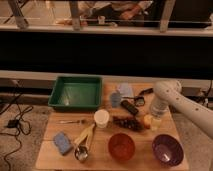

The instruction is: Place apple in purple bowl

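Apple [147, 120] on the surface [100, 156], between the grape bunch [127, 123] and the tool [156, 114], behind the purple bowl [167, 149]. An off-centre grip could send the round fruit rolling into the grapes or off the near edge. The tool sits just beside the apple, possibly touching it; whether it is open or closed cannot be told.

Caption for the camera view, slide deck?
Gripper beside the apple on the wooden table, purple bowl nearby at the front edge.
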